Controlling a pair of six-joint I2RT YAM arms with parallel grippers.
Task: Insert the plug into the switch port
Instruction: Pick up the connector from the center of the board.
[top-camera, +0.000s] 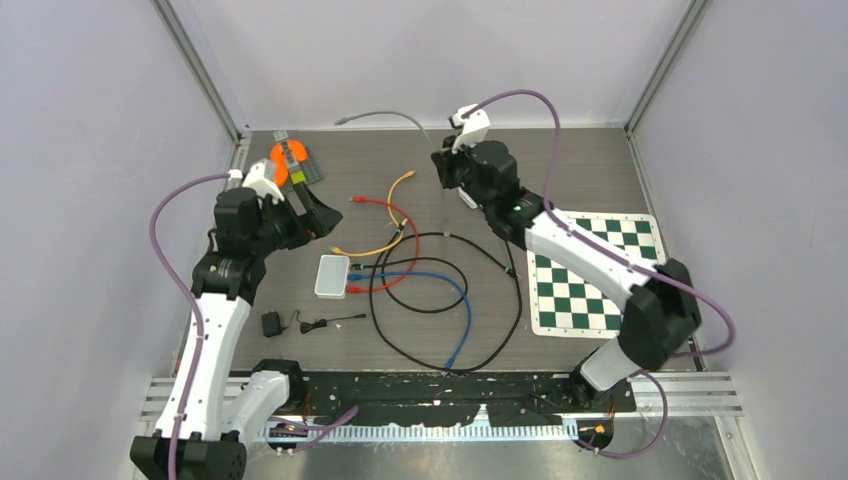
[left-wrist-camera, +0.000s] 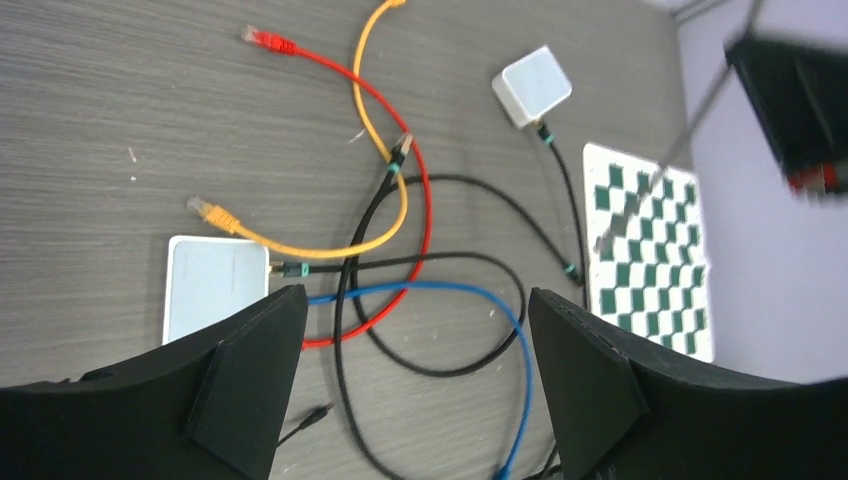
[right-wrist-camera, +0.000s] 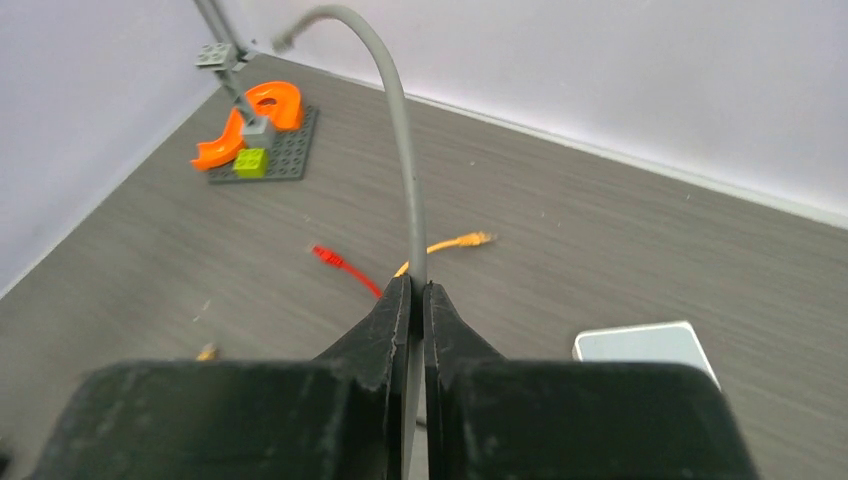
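Observation:
The white switch (top-camera: 332, 276) lies left of centre with black, blue and red cables at its right side; it also shows in the left wrist view (left-wrist-camera: 213, 288). My right gripper (top-camera: 443, 168) is raised at the back centre, shut on a grey cable (right-wrist-camera: 405, 150). The cable arcs up and away to its plug (right-wrist-camera: 283, 42), which hangs free near the back wall (top-camera: 342, 120). In the right wrist view the right gripper (right-wrist-camera: 417, 286) pinches the cable between both fingers. My left gripper (top-camera: 322, 218) hovers up and left of the switch, open and empty (left-wrist-camera: 415, 297).
A small white box (top-camera: 467, 198) with a black cable lies under the right gripper. Loose yellow (top-camera: 400, 183), red (top-camera: 360, 201) and blue (top-camera: 462, 310) cables and a black loop (top-camera: 440, 300) cover the middle. An orange toy on a grey plate (top-camera: 290, 160), a checkerboard mat (top-camera: 595, 272) and a black adapter (top-camera: 271, 323) lie around.

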